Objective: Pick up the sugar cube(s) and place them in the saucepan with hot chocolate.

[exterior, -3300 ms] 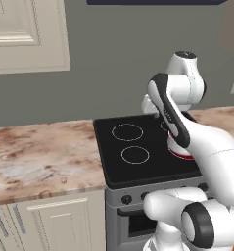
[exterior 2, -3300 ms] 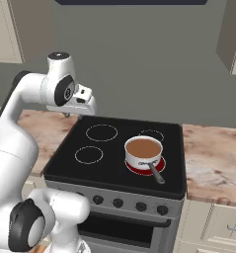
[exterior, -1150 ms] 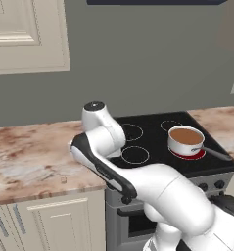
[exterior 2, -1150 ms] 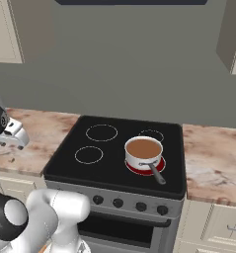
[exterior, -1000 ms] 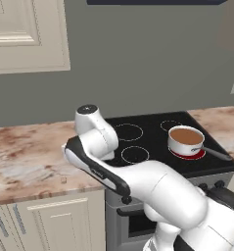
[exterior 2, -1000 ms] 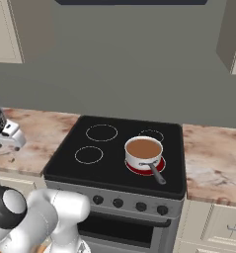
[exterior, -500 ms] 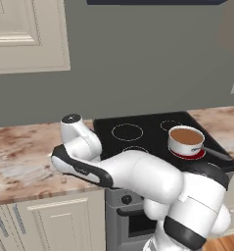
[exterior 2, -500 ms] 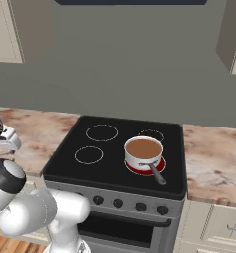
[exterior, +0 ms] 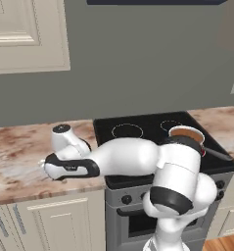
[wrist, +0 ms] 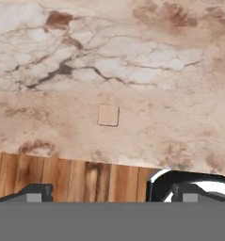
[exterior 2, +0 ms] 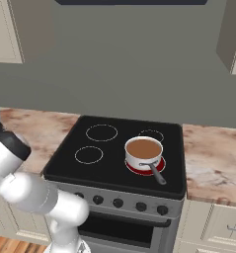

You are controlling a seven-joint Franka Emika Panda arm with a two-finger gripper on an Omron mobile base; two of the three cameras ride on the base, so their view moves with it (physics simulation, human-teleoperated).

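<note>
Hovering over the left stretch of counter [exterior: 20, 166], the gripper [wrist: 100, 192] is now looking straight down on the sugar cube [wrist: 108, 115], having swung across from the stove; its tips are sitting well apart, holding nothing. That swing is lining up the pick. Marbled stone is lying bare around the cube, near the counter's front edge. Meanwhile the saucepan [exterior 2: 143, 154] is waiting on the stove [exterior 2: 114, 150], well apart.

Glossy white rounded arm links, dark joint bands, seemingly dark fingertips [wrist: 36, 190]

arm stretched low leftward, pincer [wrist: 112, 190] parted
</note>
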